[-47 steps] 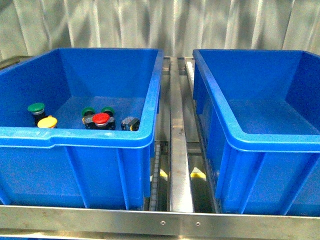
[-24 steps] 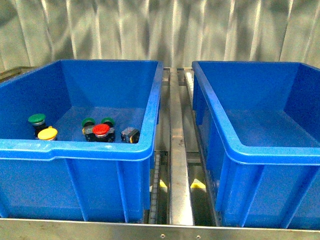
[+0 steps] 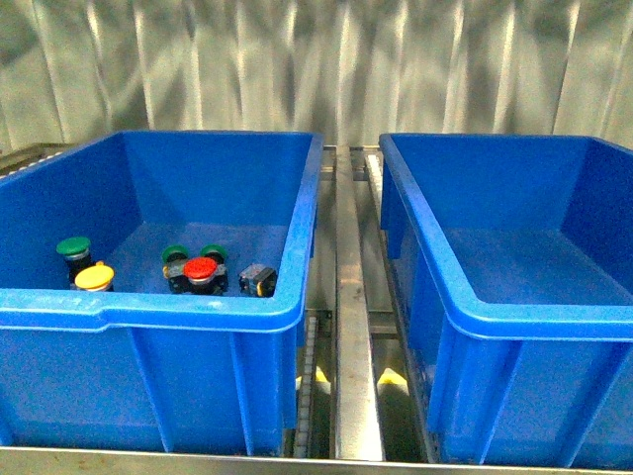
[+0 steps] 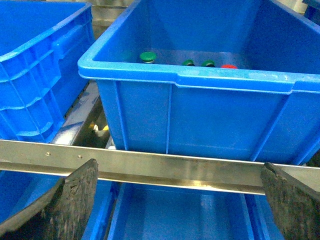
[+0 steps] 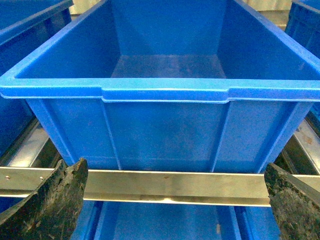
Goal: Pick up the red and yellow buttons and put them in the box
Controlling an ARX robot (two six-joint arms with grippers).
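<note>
While both grippers hang low in front of the bins, the red button (image 3: 200,266) sits on the floor of the left blue bin (image 3: 198,309), near its front wall, w/ two green buttons (image 3: 175,253) just behind it. The yellow button (image 3: 94,276) is further left in the same bin, beside a third green-capped button (image 3: 72,246). A small black-and-yellow part (image 3: 258,279) lies right of the red one. Left gripper (image 4: 178,170): fingers spread wide, facing the left bin over a steel rail (image 4: 125,162). Right gripper (image 5: 175,167): also spread wide, facing the right blue bin (image 5: 165,90).
</note>
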